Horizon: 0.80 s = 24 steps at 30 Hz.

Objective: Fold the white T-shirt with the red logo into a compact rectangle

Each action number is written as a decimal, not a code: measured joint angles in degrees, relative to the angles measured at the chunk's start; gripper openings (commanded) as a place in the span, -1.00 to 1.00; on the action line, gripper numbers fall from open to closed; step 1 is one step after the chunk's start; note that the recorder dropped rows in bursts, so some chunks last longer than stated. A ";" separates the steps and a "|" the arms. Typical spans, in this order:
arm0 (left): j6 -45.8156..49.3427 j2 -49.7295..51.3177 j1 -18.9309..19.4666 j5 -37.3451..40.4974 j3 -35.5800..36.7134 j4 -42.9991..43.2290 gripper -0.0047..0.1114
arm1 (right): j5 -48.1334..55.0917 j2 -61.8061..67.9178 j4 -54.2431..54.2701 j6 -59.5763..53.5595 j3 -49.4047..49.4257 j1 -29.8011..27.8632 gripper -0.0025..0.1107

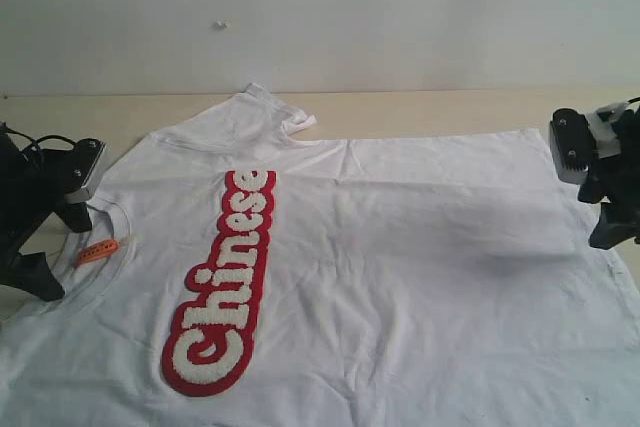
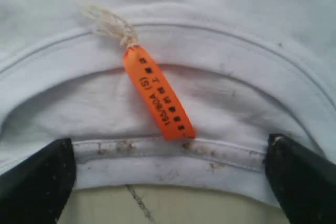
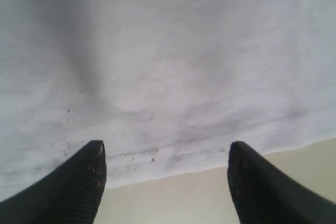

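Observation:
The white T-shirt [image 1: 400, 257] lies spread flat on the table, neck to the left, hem to the right. Its red logo [image 1: 222, 282] with white letters runs along the chest. An orange neck tag [image 1: 97, 251] lies inside the ribbed collar [image 2: 173, 161]; the same tag [image 2: 157, 100] shows close up in the left wrist view. My left gripper [image 2: 170, 156] hovers open over the collar's edge with nothing between its fingers. My right gripper [image 3: 165, 153] is open above the stitched hem [image 3: 199, 145], holding nothing.
The beige table [image 1: 420, 112] shows behind the shirt and past the collar [image 2: 168, 205] and hem [image 3: 178, 198]. A sleeve [image 1: 265, 112] points toward the pale back wall. The shirt's near part runs out of the exterior view.

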 measured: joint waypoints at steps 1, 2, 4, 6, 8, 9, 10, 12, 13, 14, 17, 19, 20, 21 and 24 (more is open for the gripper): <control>0.00 0.00 0.00 0.00 0.00 0.00 0.70 | 0.00 0.00 0.00 0.82 0.00 0.00 0.17; 0.00 0.00 0.00 0.00 0.00 0.00 0.70 | 0.00 0.00 0.18 1.45 0.00 0.00 0.17; 0.00 0.00 0.00 0.00 0.00 0.00 0.70 | 0.00 0.00 1.33 2.06 0.00 0.00 0.17; 0.00 0.00 0.00 0.00 0.00 0.00 0.70 | 0.42 0.00 2.76 0.95 0.00 0.00 0.17; 0.00 0.00 0.00 0.00 0.00 0.00 0.70 | 0.70 0.00 4.21 -0.77 0.00 0.00 0.17; 0.00 0.00 0.00 0.00 0.00 0.00 0.70 | 0.79 0.00 4.37 -1.13 0.00 0.00 0.17; 0.00 0.00 0.00 0.00 0.00 0.00 0.70 | 0.79 -0.10 4.50 -1.53 0.00 0.00 0.17; 0.00 0.00 0.00 0.00 0.00 0.00 0.70 | 0.79 -0.10 4.50 -1.94 0.00 0.00 0.17; 0.00 0.00 0.00 0.00 0.00 0.00 0.70 | 0.68 -0.19 4.50 -1.94 0.00 0.00 0.17; 0.00 0.00 0.00 0.09 0.00 0.00 0.70 | 0.40 -0.19 4.37 -2.08 0.00 0.00 0.17; 0.00 0.00 0.00 0.09 0.00 0.00 0.70 | 0.18 -0.19 3.73 -2.18 -0.65 0.00 0.17; 0.00 0.00 0.00 0.09 0.00 -0.11 0.70 | 0.18 -0.19 3.65 -2.18 -0.65 0.00 0.17; 0.00 0.00 0.00 0.09 0.00 -0.10 0.70 | 0.18 -0.19 3.60 -2.18 -0.65 0.00 0.17; 0.00 0.00 0.00 0.09 0.00 -0.10 0.70 | 0.18 -0.19 3.51 -2.18 -0.65 0.00 0.17; 0.00 0.00 0.00 0.09 0.00 -0.10 0.70 | 0.78 -0.19 3.47 -2.05 -0.65 0.00 0.17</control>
